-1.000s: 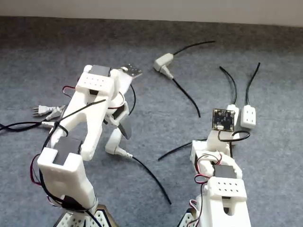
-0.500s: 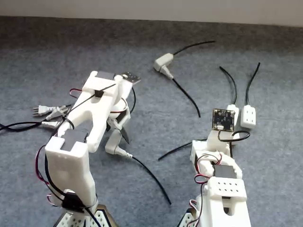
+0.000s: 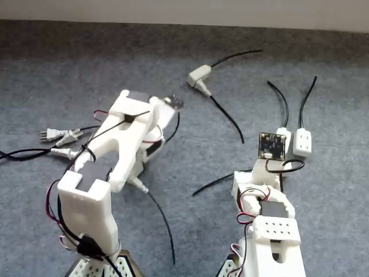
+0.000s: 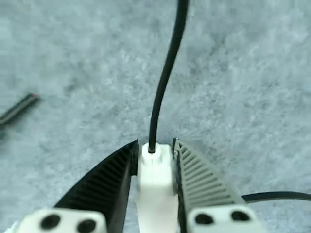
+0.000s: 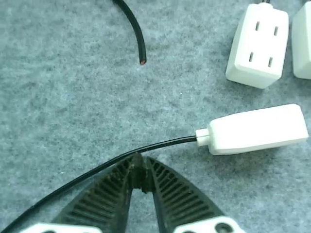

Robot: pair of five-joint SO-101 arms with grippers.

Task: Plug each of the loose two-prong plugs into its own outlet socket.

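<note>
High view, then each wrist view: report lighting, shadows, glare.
High view: soft, even light on the carpet, no glare. Left wrist view: the white outlet socket between the fingers is brightly lit. Right wrist view: faint shadow beside the outlet socket.

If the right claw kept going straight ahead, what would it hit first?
Probably the black cord, which lies right across the tips of the right claw. The white block on that cord sits off to one side.
</note>
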